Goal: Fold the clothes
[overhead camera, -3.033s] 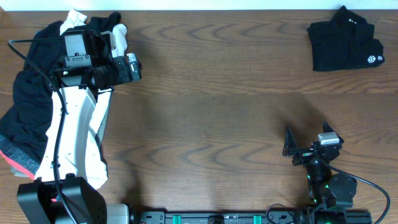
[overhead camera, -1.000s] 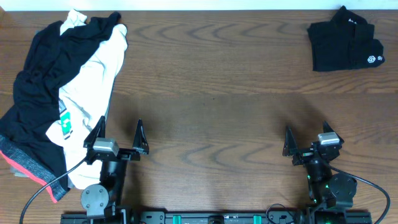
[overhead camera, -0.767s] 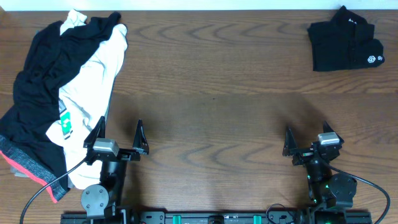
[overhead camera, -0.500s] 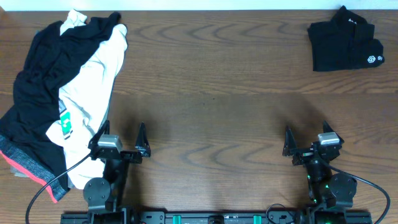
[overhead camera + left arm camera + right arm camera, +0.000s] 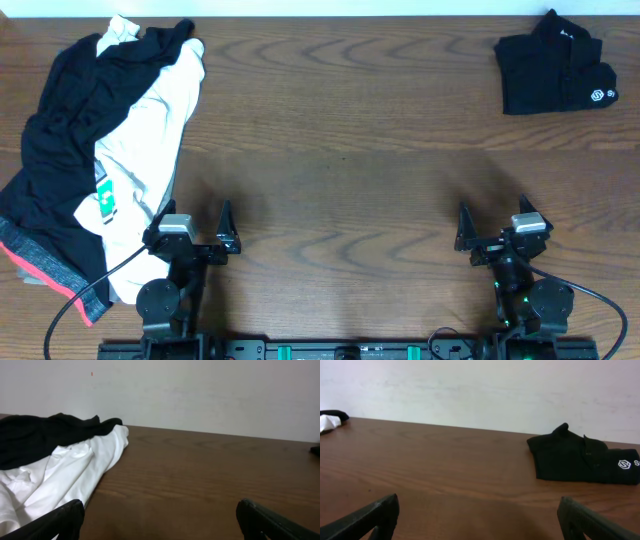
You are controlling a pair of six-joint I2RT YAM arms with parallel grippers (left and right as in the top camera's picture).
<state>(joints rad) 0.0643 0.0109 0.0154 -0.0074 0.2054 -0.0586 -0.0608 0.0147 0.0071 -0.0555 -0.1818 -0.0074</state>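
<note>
Two pincers, the left pincer [image 5: 190, 225] and the right pincer [image 5: 493, 215], stood spread open and empty at the near edge of the bench [image 5: 340, 130] in the overhead view, the unfolded clothes [image 5: 70, 150] heaped far left and a folded black shirt [image 5: 555, 72] far right. The left wrist view put the cream-white shirt [image 5: 65, 475] nearest, so a good grasp would pinch its free edge alone; the right wrist view showed the folded black shirt [image 5: 580, 460] well apart.
</note>
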